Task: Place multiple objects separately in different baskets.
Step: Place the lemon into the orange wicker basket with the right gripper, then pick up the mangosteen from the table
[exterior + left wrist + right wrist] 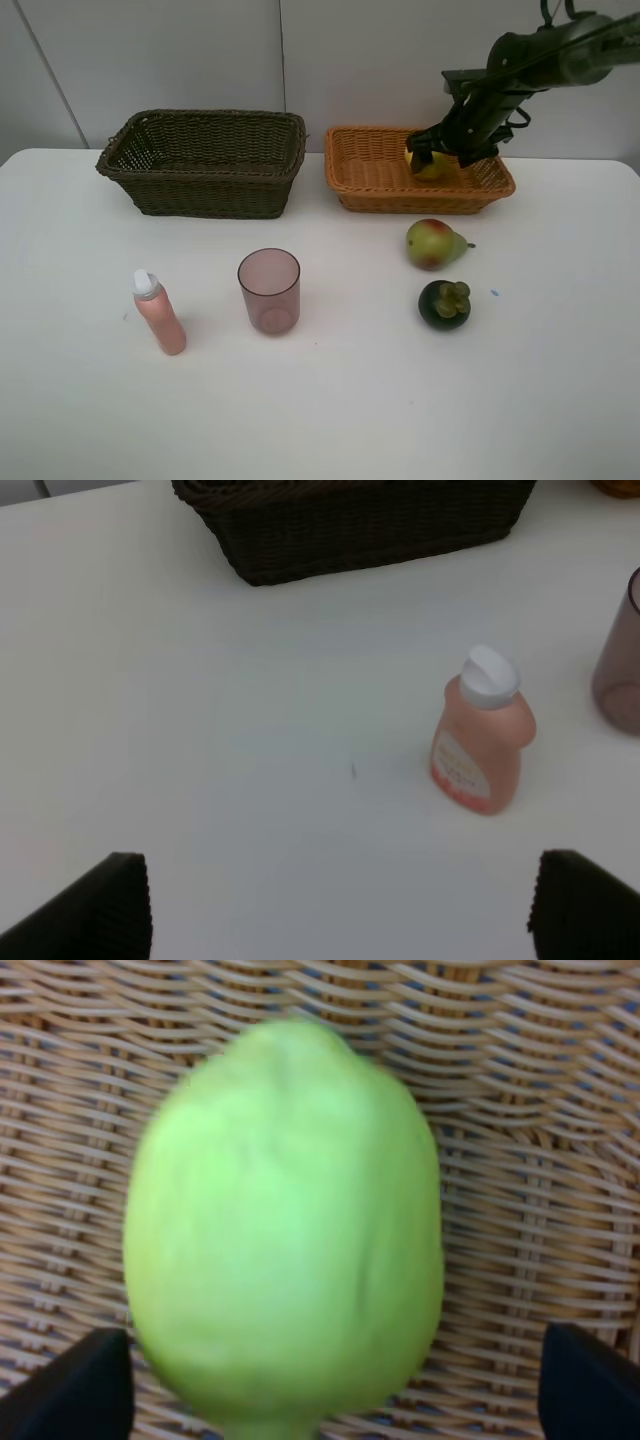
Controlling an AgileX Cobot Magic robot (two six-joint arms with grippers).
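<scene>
lemon: yellow-green oval lemon [285, 1230] sits in the shallow orange wicker basket [372, 190], at 1 o'clock on the white table [320, 420] | handling: expect it firm, light, waxy and apt to roll; grip it across its short middle | right gripper [445, 152]: jaws apart astride it, not clamping | left gripper [340, 905]: jaws wide apart, empty

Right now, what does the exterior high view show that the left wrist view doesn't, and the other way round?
Only the exterior high view: the lemon in the orange basket with the right claw around it, plus the pear and the mangosteen on the table.
Only the left wrist view: the left claw, spread wide open, and the label on the pink bottle.
Both: the dark basket, the pink bottle standing upright, the mauve cup (only its edge in the wrist view) and the table.
</scene>
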